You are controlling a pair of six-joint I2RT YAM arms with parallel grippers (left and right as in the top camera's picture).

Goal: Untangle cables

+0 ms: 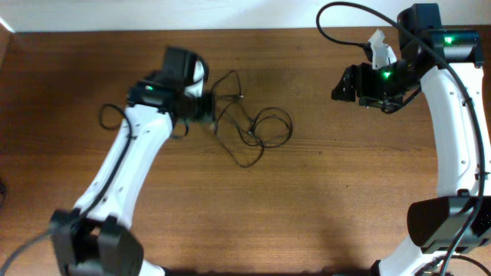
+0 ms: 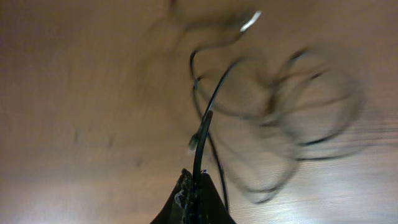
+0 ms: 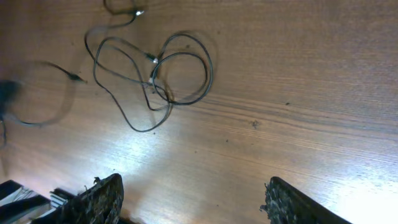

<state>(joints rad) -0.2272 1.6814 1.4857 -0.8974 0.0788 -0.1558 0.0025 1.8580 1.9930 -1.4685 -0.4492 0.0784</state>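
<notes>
Left tool (image 2: 194,188) tight on thin, looping black cables (image 1: 252,133)

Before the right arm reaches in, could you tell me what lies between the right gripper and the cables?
Nothing: only bare table separates the right gripper from the cables, seen overhead.

A dark brown wooden table (image 1: 322,207) is being shown across every view, its grain being seen running left to right. Along the far edge a pale strip (image 1: 153,11) is being shown, possibly a wall. The wood is being lit brightly, and a white glare (image 3: 149,155) is being thrown off it in the right wrist view.
</notes>
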